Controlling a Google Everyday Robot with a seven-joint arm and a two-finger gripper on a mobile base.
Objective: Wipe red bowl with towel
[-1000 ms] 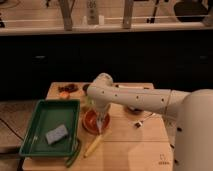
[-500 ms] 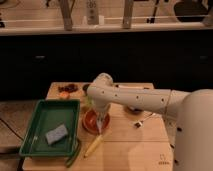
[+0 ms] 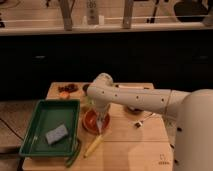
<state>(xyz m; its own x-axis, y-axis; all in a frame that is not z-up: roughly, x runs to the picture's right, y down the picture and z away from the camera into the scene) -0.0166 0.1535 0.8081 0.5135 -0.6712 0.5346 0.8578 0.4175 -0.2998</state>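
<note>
One red bowl sits on the wooden table, just to the right of the green tray and near the table's middle. Over the bowl's right side hangs the gripper, pointing down into it from the end of a white arm that reaches in from the right. A pale towel shows at the gripper's tip, lying against the inside of the bowl; whether the gripper is clamped on it or merely pressing it I cannot tell.

Inside the tray lies a grey block, set at a slant near the tray's lower half. A yellow, stick-like object lies on the table just below the bowl, angled toward the lower left, and a thin green item curves along the tray's lower right corner. At the far left edge of the table sit some small dark and orange things, too blurred to name. A small dark item with a cord lies right of the bowl, under the arm.
</note>
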